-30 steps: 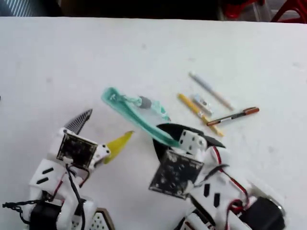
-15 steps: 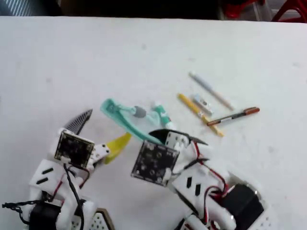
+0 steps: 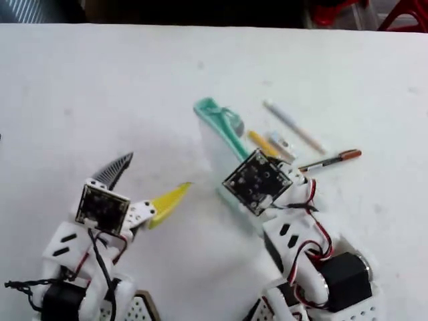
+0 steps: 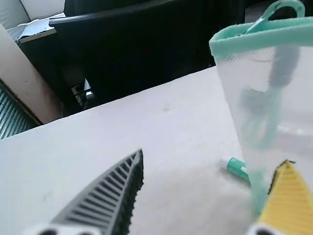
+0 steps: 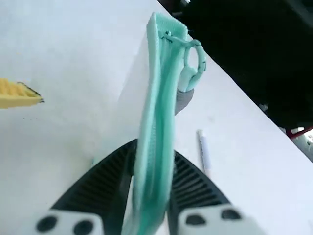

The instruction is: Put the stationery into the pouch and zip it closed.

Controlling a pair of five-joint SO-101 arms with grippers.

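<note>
My right gripper (image 5: pixel 154 152) is shut on the teal zip edge of the see-through pouch (image 5: pixel 159 107) and holds it up on its edge above the table. In the high view the pouch (image 3: pixel 219 130) stands just left of the loose stationery: a yellow pen (image 3: pixel 263 143), a grey pen (image 3: pixel 293 126), a brown-tipped pen (image 3: pixel 329 160) and a small white piece (image 3: pixel 281 144). My left gripper (image 3: pixel 144 184) rests open and holds nothing, left of the pouch. In its wrist view the pouch (image 4: pixel 264 107) hangs beyond the yellow finger (image 4: pixel 286 196), with a small teal-capped item (image 4: pixel 234 166) on the table beside it.
The white table (image 3: pixel 100 87) is bare to the left and at the back. The grey pen (image 5: pixel 204 149) lies beyond the pouch in the right wrist view, where the left gripper's yellow finger (image 5: pixel 17 93) also shows. Dark furniture stands past the table's far edge.
The right arm has swung the pouch from the table's middle to the right and back, raising it on edge next to the pens. The left arm has hardly moved.
</note>
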